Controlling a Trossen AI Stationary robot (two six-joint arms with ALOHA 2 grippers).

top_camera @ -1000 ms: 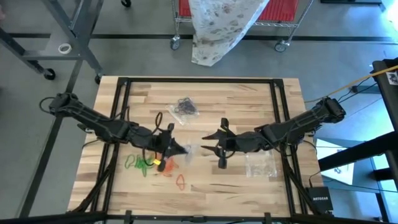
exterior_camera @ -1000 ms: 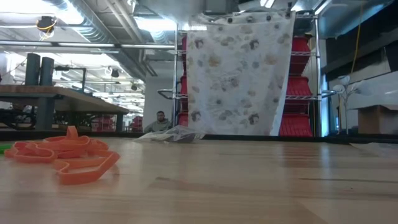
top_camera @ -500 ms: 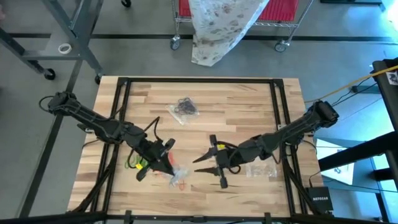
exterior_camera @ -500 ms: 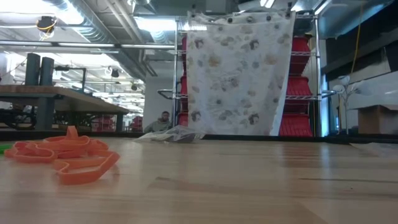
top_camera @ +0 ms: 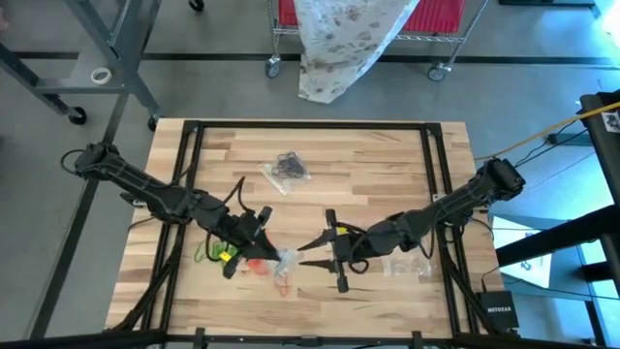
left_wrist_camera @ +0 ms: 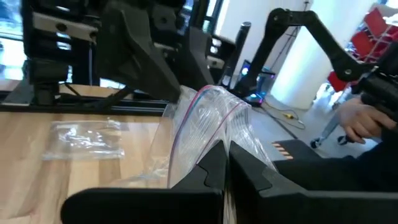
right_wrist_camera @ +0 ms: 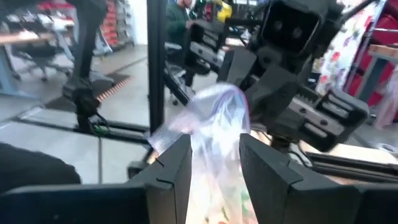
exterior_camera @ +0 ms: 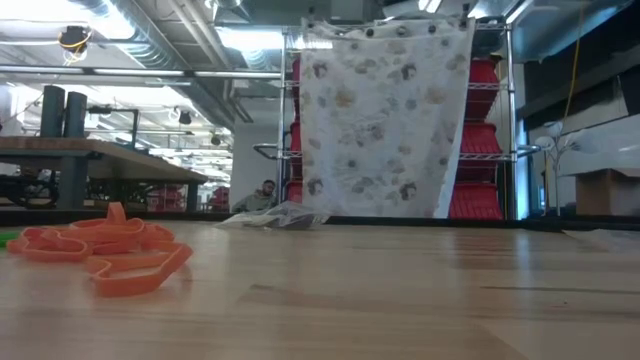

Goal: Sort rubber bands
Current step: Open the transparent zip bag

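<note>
Left tool (top_camera: 274,254) is pinched shut on a clear bag (left_wrist_camera: 211,121); your right tool (top_camera: 308,250) sits fingers spread, straddling the same bag's far edge. Orange rubber bands (exterior_camera: 105,252) lie on the table (top_camera: 368,155) just under the left tool, green ones (top_camera: 211,254) beside its wrist, black ones (top_camera: 288,167) well beyond both.

Even overhead light, soft shadows on the table (top_camera: 387,155). Low view: ceiling lamps (exterior_camera: 240,38) glare, near tabletop blurred. Right wrist view smeared, perhaps motion.
</note>
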